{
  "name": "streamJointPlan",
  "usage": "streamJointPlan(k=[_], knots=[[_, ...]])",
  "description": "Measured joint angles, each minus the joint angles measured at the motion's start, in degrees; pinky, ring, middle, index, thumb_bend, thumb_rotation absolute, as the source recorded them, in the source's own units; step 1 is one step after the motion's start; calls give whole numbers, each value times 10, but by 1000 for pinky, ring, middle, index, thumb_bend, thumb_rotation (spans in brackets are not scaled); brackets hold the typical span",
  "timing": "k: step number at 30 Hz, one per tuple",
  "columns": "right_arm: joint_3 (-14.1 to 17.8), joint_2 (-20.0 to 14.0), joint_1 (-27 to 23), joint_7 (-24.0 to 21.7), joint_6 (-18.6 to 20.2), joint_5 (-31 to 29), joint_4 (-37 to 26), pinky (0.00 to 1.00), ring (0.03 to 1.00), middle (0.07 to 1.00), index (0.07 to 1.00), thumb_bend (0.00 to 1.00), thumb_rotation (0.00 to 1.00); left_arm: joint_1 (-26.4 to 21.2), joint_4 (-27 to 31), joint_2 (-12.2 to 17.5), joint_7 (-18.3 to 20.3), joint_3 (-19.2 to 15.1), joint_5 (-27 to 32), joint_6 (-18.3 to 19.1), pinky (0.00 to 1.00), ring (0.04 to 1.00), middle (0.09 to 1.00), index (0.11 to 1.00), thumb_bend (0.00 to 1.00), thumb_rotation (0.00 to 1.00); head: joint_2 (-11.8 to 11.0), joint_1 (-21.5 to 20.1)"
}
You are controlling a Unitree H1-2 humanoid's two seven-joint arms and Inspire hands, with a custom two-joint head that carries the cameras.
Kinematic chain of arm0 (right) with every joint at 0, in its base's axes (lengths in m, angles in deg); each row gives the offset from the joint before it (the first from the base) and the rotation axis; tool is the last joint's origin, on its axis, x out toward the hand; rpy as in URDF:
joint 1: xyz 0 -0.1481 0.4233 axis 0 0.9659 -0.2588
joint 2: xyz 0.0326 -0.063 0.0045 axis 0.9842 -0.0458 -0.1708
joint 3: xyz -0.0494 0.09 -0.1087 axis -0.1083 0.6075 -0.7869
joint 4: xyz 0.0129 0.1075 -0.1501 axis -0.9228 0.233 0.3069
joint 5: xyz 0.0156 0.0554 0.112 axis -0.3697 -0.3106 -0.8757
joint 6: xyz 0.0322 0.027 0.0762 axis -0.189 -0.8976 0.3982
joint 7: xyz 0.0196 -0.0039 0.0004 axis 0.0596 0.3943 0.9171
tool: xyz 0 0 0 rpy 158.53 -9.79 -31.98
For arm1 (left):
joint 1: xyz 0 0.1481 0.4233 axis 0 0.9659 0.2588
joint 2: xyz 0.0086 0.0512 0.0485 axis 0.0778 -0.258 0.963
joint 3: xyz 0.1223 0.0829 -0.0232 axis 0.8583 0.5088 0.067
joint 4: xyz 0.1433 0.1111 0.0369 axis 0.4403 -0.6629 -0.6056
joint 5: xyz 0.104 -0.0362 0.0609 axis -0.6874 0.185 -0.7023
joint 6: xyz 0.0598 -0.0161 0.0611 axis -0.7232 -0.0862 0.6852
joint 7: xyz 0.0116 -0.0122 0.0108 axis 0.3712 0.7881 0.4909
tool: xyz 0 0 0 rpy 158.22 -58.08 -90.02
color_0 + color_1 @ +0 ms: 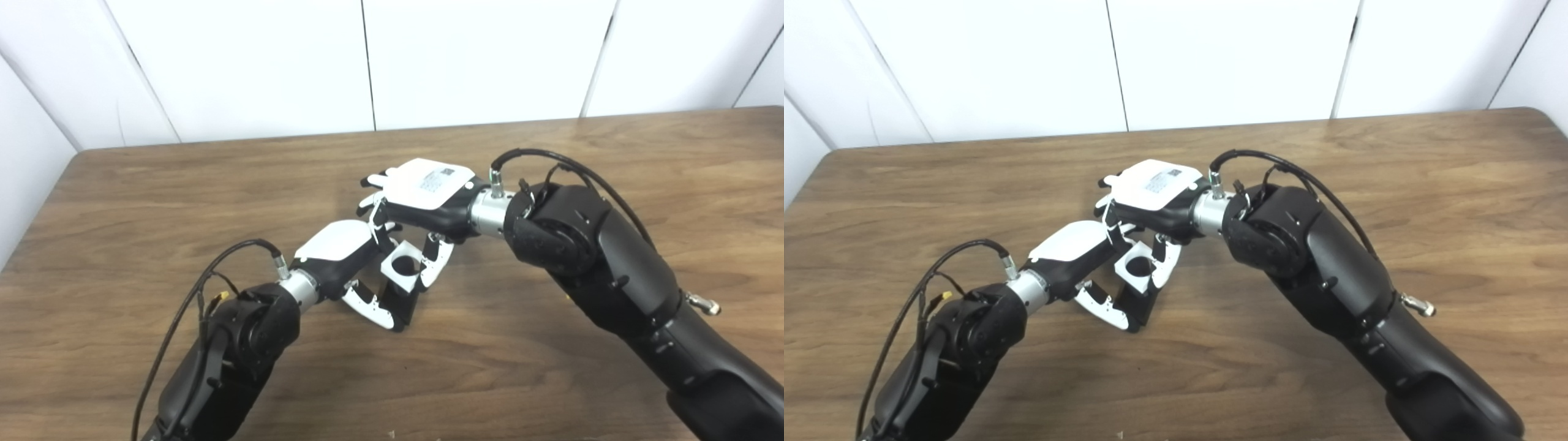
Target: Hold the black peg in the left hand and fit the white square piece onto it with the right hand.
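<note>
My left hand [340, 254] is around the black peg [405, 308], which stands tilted near the middle of the wooden table [184, 202]. My right hand [429, 196] reaches in from the right, palm down, and has the white square piece [401, 267] between its fingers and thumb. The piece has a round dark hole and sits at the peg's top end, touching it. How deep the peg is in the hole is hidden. The same shows in the right eye view: left hand [1069, 248], right hand [1151, 193], white piece [1138, 268], peg [1139, 309].
Both hands meet at the table's middle. The table's back edge [429, 128] meets a white panelled wall. The right forearm [612, 269] crosses the table's right side; the left forearm [233, 343] crosses the lower left.
</note>
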Motion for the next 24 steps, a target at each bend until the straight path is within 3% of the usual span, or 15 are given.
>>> streamJointPlan(k=[24], knots=[[1,1,4,27,-12,-1,25,1000,1000,886,490,520,145,0,11,0,6,5,-11,5,1000,1000,983,635,858,299,5,3]])
